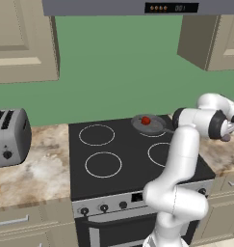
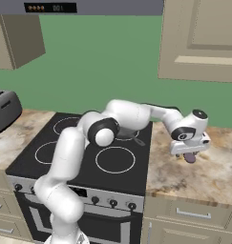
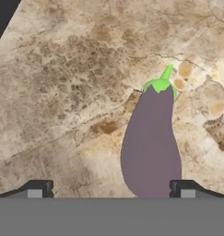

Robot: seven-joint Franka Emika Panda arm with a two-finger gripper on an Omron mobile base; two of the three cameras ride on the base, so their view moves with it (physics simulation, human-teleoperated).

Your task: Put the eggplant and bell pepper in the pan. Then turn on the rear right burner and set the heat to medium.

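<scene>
A silver toaster [image 1: 9,136] stands on the marbled counter [image 1: 39,166] at the left edge of the left base view, beside the black glass stovetop [image 1: 128,164], whose white burner rings fill the middle of the frame. At the stovetop's upper right, the grey pan [image 1: 148,124] sits over the rear right burner [image 1: 152,131] with the red bell pepper [image 1: 146,120] already inside it. The white arm [image 1: 178,164] rises from the lower right and bends away toward the right edge.

In the right base view, the arm crosses the stovetop from lower left and reaches over the counter right of centre, where the gripper [image 2: 189,153] points down just above the eggplant [image 2: 190,157], a purple sliver showing beneath the hand.

In the hand view, the eggplant lies on the mottled brown counter right of centre, its green stem toward the upper right and its rounded end at the bottom between the two dark fingertips [image 3: 40,189]. The fingers stand wide apart, one at lower left and one at lower right, the right one just beside the eggplant's flank, with nothing clamped between them.
</scene>
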